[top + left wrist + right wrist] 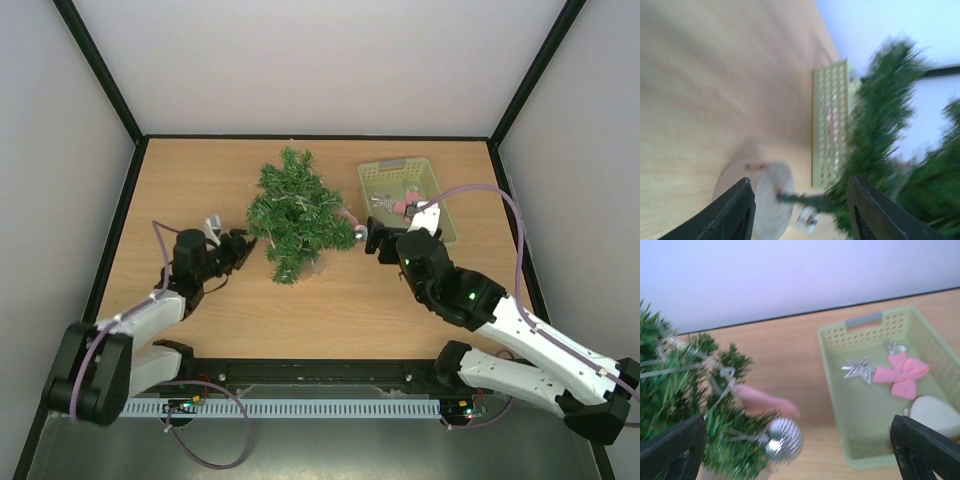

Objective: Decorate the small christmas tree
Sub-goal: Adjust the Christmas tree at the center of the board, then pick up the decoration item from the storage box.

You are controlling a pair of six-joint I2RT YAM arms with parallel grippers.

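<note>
The small christmas tree (290,210) stands mid-table on a pale wooden disc (771,200), with silver tinsel in its dark green branches (890,135). A silver ball (360,235) hangs from its right side, below a pink ribbon end (765,402). My left gripper (240,248) is at the tree's lower left. It is open (800,187), and the thin stem passes between its fingers untouched. My right gripper (372,238) is just right of the ball. It is wide open (799,440) with the ball (782,440) hanging between its fingers, apart from both.
A pale green basket (432,175) sits at the back right. It holds a silver star (860,369), a pink bow (902,375) and a white rounded piece (935,415). Black-framed walls enclose the table on three sides.
</note>
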